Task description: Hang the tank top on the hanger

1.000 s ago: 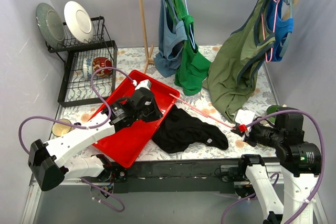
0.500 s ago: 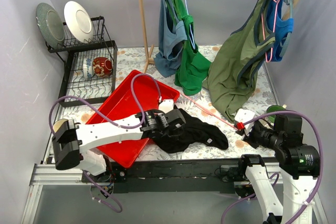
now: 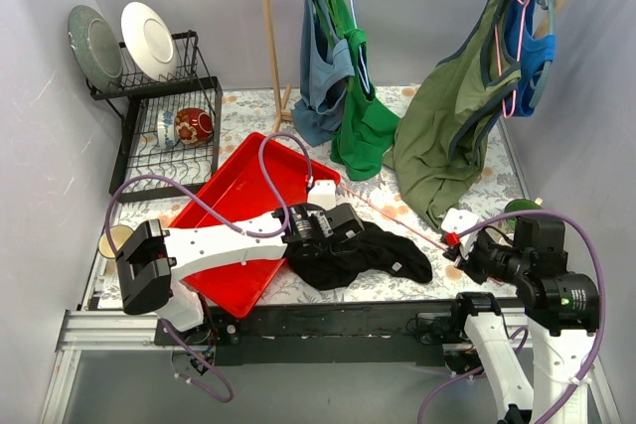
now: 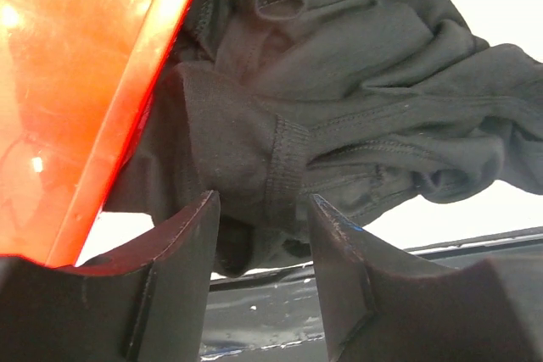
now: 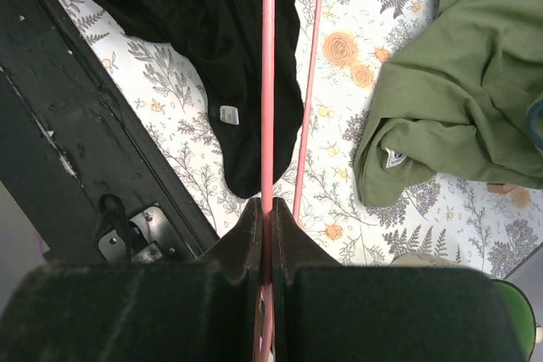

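While its jaws stand apart, left gripper (image 4: 259, 214) hovers above a bunched fold of the black tank top (image 4: 356, 99), which is heaped on the table against the red tray (image 4: 85, 82). Right gripper (image 5: 266, 214) is clamped on the pink hanger (image 5: 268, 82). Step, as judged: grasping fabric. Next: close on the seam. The right wrist view shows the wire pinched.

A black fabric tank top (image 3: 368, 257) lies crumpled on the floral-patterned worktop (image 3: 393, 290), its left edge against the red plastic tray (image 3: 234, 211). The left hand (image 3: 343, 228) hovers above that edge of the cloth. A thin pink wire hanger (image 3: 393, 213) slants past the top, its near end clamped in the right hand (image 3: 459, 242).
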Controlling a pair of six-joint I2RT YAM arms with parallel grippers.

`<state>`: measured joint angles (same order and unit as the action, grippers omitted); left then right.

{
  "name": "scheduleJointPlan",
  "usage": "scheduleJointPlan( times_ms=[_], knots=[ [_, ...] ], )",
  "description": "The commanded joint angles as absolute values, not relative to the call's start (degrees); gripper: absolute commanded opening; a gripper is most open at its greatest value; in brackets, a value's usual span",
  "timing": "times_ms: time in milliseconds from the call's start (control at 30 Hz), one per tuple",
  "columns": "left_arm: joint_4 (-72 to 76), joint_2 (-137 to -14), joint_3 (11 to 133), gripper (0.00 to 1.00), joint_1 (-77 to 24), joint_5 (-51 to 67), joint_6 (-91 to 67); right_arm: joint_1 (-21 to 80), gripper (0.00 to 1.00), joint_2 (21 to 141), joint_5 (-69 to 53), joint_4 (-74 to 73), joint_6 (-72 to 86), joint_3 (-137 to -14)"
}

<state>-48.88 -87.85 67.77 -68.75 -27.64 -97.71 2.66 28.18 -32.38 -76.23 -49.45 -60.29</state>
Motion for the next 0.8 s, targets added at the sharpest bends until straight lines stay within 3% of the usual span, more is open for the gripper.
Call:
scheduleJointPlan(
  times_ms=[0, 133, 233, 267, 300, 333, 767],
  knots=[
    [-46.58, -87.89, 69.26, 0.46, -68.99, -29.44, -96.77, 2.99, 0.01, 27.33, -34.45, -75.06, -48.78, -59.94],
    [-47.46, -89.03, 69.17, 0.43, -68.64, -31.64, -96.86, 2.90, 0.01, 26.90, -35.16, -75.06, -48.69, -59.85],
    [-47.37, -89.12, 68.38, 0.31, -67.59, -32.78, -96.68, 2.90, 0.01, 26.46, -35.42, -75.15, -48.69, -59.59],
    [-47.29, -88.86, 67.86, 0.24, -66.72, -33.04, -96.51, 2.90, 0.01, 26.28, -35.59, -75.15, -48.69, -59.50],
    [-46.94, -87.81, 67.50, 0.08, -66.19, -33.05, -95.98, 2.90, 0.01, 26.28, -36.12, -75.15, -48.69, -59.50],
    [-46.24, -87.19, 67.06, 0.01, -65.66, -32.87, -95.54, 2.90, 0.01, 26.11, -36.38, -75.23, -48.60, -59.41],
    [-36.04, -73.83, 58.27, 0.00, -50.46, -21.89, -89.04, 4.48, 0.01, 25.84, -42.36, -75.32, -49.74, -58.89]
  ],
)
